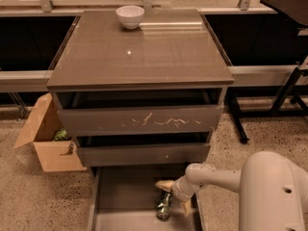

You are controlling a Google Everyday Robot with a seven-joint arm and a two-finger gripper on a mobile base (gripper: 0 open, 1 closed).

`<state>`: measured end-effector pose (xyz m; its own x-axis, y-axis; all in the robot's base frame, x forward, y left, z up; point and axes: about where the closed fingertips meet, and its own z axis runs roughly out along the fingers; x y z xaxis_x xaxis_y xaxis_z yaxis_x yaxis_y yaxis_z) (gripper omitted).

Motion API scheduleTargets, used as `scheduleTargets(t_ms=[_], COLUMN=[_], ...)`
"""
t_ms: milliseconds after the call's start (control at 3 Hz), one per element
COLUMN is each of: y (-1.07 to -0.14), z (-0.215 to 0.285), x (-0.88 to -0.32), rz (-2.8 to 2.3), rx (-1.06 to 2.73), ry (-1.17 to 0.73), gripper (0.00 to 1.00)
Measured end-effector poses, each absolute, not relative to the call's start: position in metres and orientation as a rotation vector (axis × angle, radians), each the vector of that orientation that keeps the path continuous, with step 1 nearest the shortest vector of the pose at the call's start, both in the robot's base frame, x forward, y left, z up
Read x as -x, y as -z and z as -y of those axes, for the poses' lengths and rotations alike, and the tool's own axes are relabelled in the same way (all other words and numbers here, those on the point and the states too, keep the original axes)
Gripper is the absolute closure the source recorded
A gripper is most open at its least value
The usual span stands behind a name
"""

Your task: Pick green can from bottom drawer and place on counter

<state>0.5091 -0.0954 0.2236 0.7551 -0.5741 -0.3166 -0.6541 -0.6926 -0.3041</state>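
Note:
The green can [163, 207] lies on its side on the floor of the open bottom drawer [120, 196], near the right wall. My gripper [174, 197] is down inside the drawer, right at the can. Its two beige fingers [163, 185] are spread open, one behind the can and one to its right, and the can's upper end is close between them. The counter [144, 52] is the glossy cabinet top above the drawers.
A white bowl [130, 16] stands at the counter's back edge. The white-scratched drawer [139, 120] and the slimmer drawer [142, 154] are both slightly open above the bottom drawer. An open cardboard box [45, 141] sits on the floor at the left. Black table legs [284, 95] stand at the right.

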Motion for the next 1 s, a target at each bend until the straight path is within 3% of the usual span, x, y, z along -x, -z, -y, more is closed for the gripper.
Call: scheduleTargets(t_ms=[333,1000], y=[-0.225,-0.206], z=[0.103,0.096], x=[-0.537,-0.538], rz=[-0.868,-0.876], rx=[2.566,2.570], ry=[-0.210,-0.266], gripper=[0.00,0.00])
